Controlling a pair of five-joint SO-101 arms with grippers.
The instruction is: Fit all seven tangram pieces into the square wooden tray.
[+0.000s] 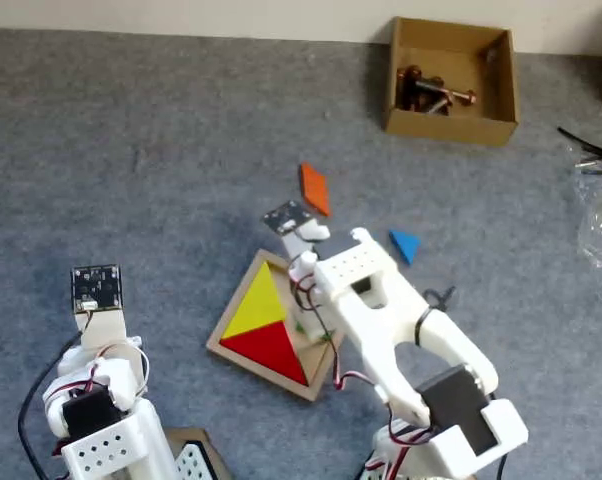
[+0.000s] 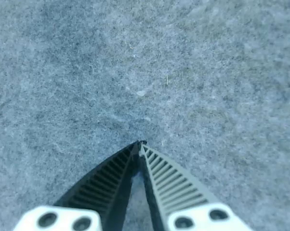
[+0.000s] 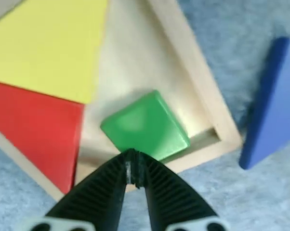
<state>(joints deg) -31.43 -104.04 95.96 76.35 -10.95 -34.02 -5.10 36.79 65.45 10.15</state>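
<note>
Right wrist view: right gripper (image 3: pixel 134 166) closed tip to tip on nothing, touching the near edge of the green square wooden piece (image 3: pixel 145 125). Sits in the corner pocket of the square wooden tray (image 3: pixel 203 91), askew to its walls, beside the yellow triangular piece (image 3: pixel 48 43) and red triangular piece (image 3: pixel 34 130). Dead ahead of the jaws, so likely needs a nudge rather than a grasp. Blue triangular piece (image 3: pixel 275 101) just outside the rim, orange parallelogram piece (image 1: pixel 314 188) farther off. Left gripper (image 2: pixel 140 144) likewise closed, over bare grey carpet (image 2: pixel 135 57), well apart from the tray; right arm clearly nearer.
</note>
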